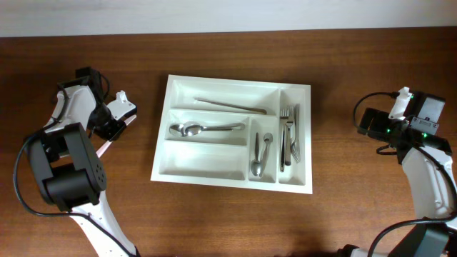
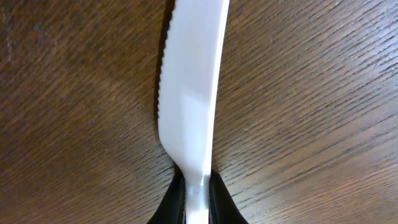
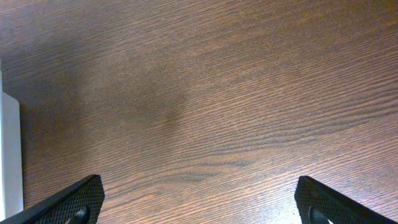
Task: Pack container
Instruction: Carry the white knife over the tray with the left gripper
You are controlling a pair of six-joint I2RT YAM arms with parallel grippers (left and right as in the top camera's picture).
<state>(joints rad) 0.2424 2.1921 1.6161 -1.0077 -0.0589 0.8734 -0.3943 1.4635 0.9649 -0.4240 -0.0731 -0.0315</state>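
- The left gripper (image 2: 198, 186) sits well to the left of the container (image 1: 200, 158), low over the wooden table (image 1: 357, 214). Its jaws are pressed together on the handle of a white plastic knife (image 2: 189, 93).
- In the left wrist view we see the knife's blade pointing away from the fingers. Its serrated edge is on the left, and the wood grain is close beneath it.
- We cannot tell from either view whether the blade touches the table.
- The container is a white tray lying flat at the middle of the table, between the two arms and apart from both.
- In the tray's top long compartment we see a slim metal utensil (image 1: 230, 106) lying lengthwise.
- In the middle long compartment lies a large metal spoon (image 1: 203, 128), with its bowl toward the tray's left wall.
- In the narrow upright compartment right of the long ones lies a smaller spoon (image 1: 258, 157), bowl toward the tray's near edge.
- In the rightmost upright compartment we see metal forks (image 1: 289, 132) lying side by side, tines toward the tray's far edge.
- The right gripper (image 3: 199, 199) is well to the right of the tray. Its fingers stand wide apart over bare wood and hold nothing.
- In the right wrist view, a strip of the tray's white wall shows at the left edge.
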